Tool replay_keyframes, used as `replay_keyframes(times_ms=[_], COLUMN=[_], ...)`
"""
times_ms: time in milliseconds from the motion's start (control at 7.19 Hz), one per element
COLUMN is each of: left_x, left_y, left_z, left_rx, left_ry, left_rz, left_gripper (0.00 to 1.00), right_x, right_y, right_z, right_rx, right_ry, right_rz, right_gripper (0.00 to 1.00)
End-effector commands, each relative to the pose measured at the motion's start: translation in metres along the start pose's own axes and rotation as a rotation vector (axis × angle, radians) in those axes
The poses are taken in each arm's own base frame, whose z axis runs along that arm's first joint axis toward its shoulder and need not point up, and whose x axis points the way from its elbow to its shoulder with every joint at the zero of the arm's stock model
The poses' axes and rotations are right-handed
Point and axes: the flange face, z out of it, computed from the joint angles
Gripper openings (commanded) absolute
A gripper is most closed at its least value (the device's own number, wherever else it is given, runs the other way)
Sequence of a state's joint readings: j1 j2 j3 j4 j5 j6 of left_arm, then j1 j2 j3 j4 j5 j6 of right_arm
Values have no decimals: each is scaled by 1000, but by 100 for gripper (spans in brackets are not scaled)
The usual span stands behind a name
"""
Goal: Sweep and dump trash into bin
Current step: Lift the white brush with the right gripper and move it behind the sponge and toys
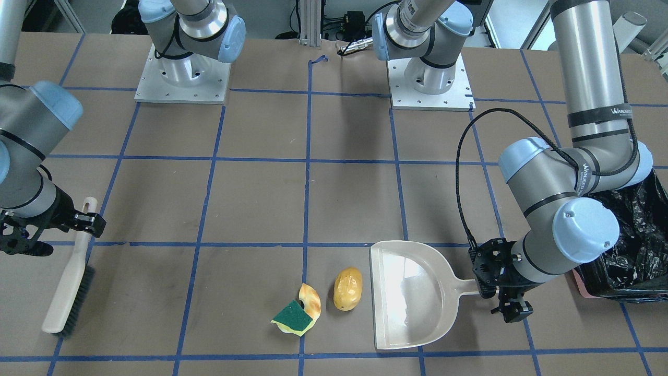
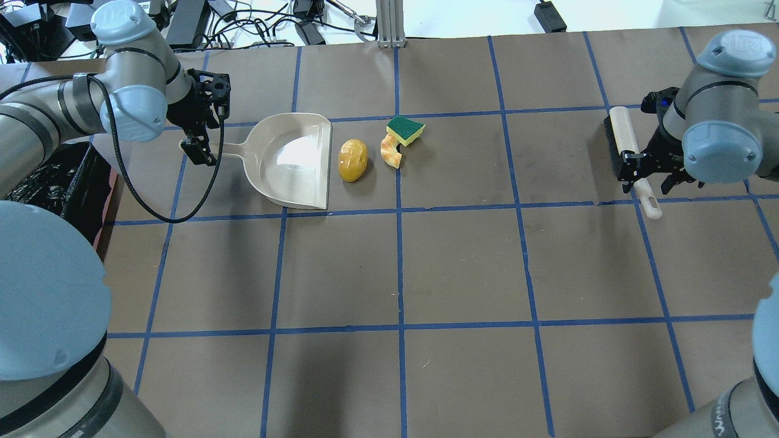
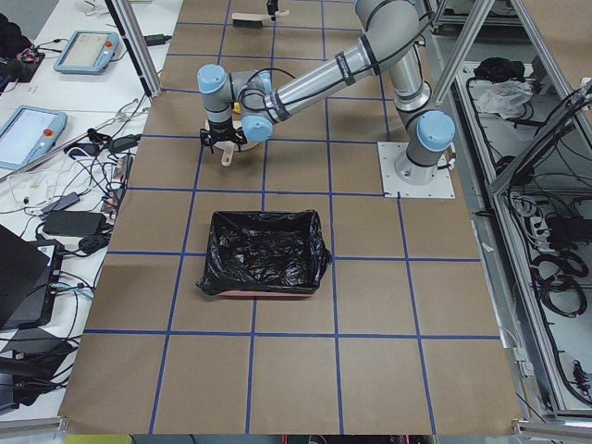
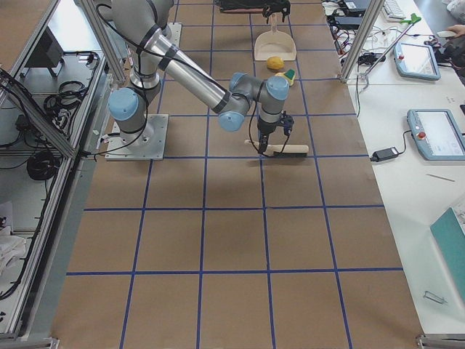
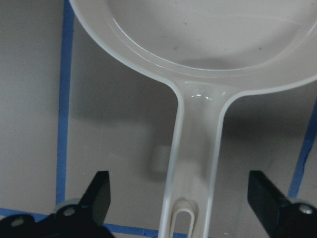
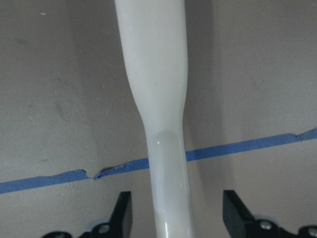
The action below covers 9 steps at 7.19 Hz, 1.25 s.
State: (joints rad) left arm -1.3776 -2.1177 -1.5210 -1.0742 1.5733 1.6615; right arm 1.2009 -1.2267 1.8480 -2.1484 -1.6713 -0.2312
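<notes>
One dustpan handle [image 5: 195, 163] sits centred in the left gripper [image 5: 181, 196], fingers spread wide, not touching. One brush handle [image 6: 159, 99] in the right gripper [image 6: 177, 213], fingers parted, no contact. Three trash pieces: lump [image 1: 348, 296], croissant [image 1: 310, 298] and sponge [image 1: 293, 316], past the pan's mouth from the left fingers. One bin [image 3: 264, 252], whole only in exterior left view.

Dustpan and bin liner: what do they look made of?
Dustpan: probably hard moulded plastic, beige and semi-gloss; a bright patch of light reflects off its floor. Bin liner: thin black plastic film, glossy; its crinkled folds catch highlights.
</notes>
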Motion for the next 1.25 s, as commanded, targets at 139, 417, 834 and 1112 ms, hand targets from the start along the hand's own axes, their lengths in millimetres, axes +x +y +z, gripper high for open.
replay_keyframes(times_ms=[139,417,834,1112], left_x=[0,7,14,11], left_y=[-3,-1,1,5], left_z=[9,8,12,11], left_rx=[-4,-15,-19,-20], left_ry=[26,24,2,-7], left_rz=[29,28,27,23], left_gripper=[97,97,97,59], right_x=[0,0,-118,-221], right_y=[0,-1,4,26], right_z=[-1,-8,-62,-71], right_rx=[-5,6,109,119], right_ry=[-2,-4,-19,-138], right_rz=[-27,-37,-178,-177], right_gripper=[11,0,0,0])
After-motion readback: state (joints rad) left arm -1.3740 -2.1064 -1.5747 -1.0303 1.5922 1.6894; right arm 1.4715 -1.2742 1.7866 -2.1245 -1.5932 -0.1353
